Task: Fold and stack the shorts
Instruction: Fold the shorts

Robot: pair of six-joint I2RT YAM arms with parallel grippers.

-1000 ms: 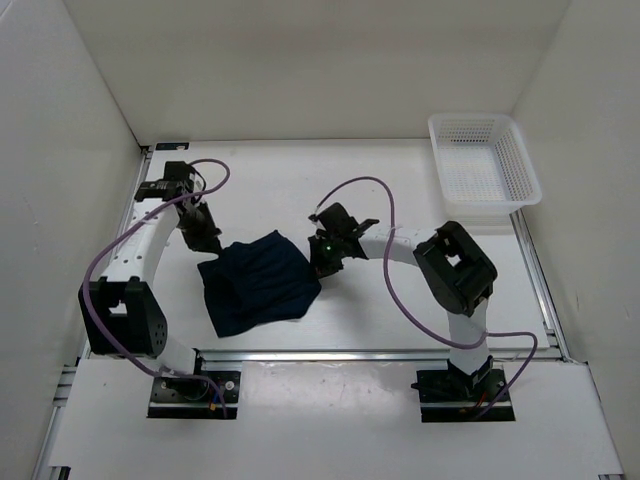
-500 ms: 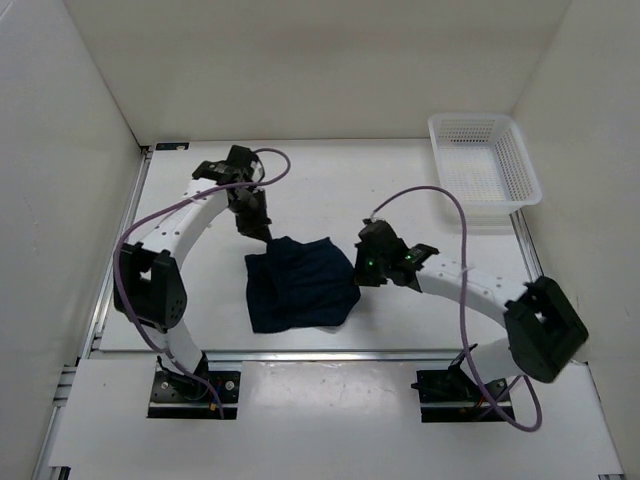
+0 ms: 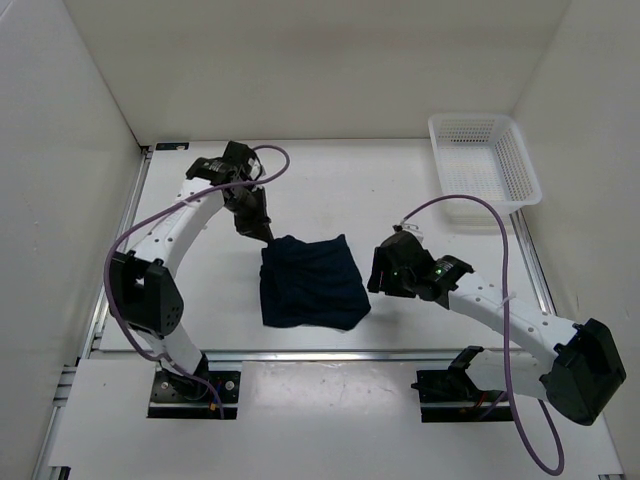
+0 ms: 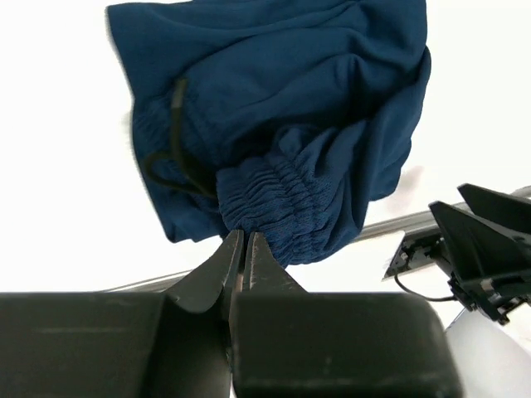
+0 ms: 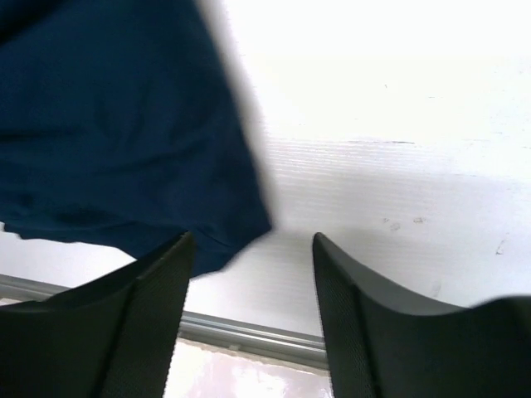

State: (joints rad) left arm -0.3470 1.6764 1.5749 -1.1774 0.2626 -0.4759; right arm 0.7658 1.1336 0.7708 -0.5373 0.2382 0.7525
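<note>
The dark navy shorts (image 3: 311, 283) lie bunched in a rough square at the middle of the table. My left gripper (image 3: 260, 234) is at their far left corner, shut on the gathered waistband (image 4: 274, 203), with the thin drawstring (image 4: 177, 141) looping beside it. My right gripper (image 3: 377, 277) hovers just right of the shorts, open and holding nothing. In the right wrist view the shorts' edge (image 5: 124, 149) lies in front of the left finger (image 5: 124, 323), with bare table between the two fingers.
A white mesh basket (image 3: 484, 168) stands at the far right corner. White walls enclose the table on three sides. A metal rail (image 3: 400, 352) runs along the near edge. Purple cables loop off both arms.
Both arms carried the shorts rightward across the table. The right gripper has let go of the shorts' right edge and opened. The left gripper keeps its hold.
</note>
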